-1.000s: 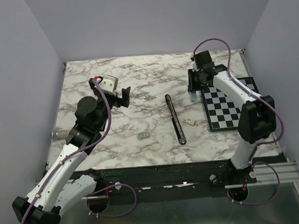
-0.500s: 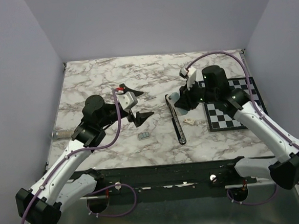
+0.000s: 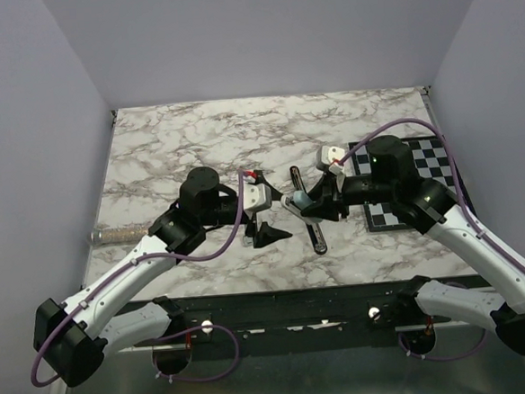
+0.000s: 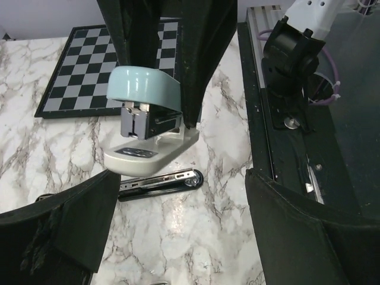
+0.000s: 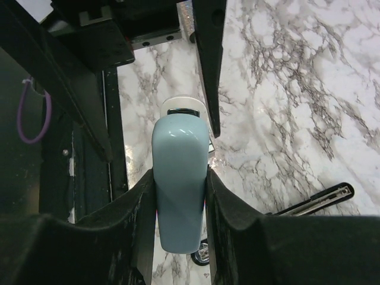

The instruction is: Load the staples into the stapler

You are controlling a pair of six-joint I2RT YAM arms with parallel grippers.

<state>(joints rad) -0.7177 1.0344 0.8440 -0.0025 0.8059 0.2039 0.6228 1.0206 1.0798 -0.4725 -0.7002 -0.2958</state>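
While neither arm holds the staples, step in hand: bringing the tools together ahead of loading, by my reading
Right end effector [image 5: 180, 184]: fingers clamped on the sides of a pale-blue mini stapler [image 4: 142, 86], carried above the tabletop [image 3: 178, 149]
Left end effector [image 4: 184, 237]: fingers spread wide with nothing between them, facing the right one's load
Stapler [image 4: 160, 181]: slim and black with its silvery channel showing, flat on the tabletop just below the right end effector and ahead of the left
Staples: not made out; in the overhead view the spot under the left end effector is covered
Next move calls for: the left end effector closing on the near end of the pale-blue stapler
Hard to tell: whether the blue or the black tool is the one to be filled; the checkerboard mat [image 4: 77, 65] is partly cut off by the right arm
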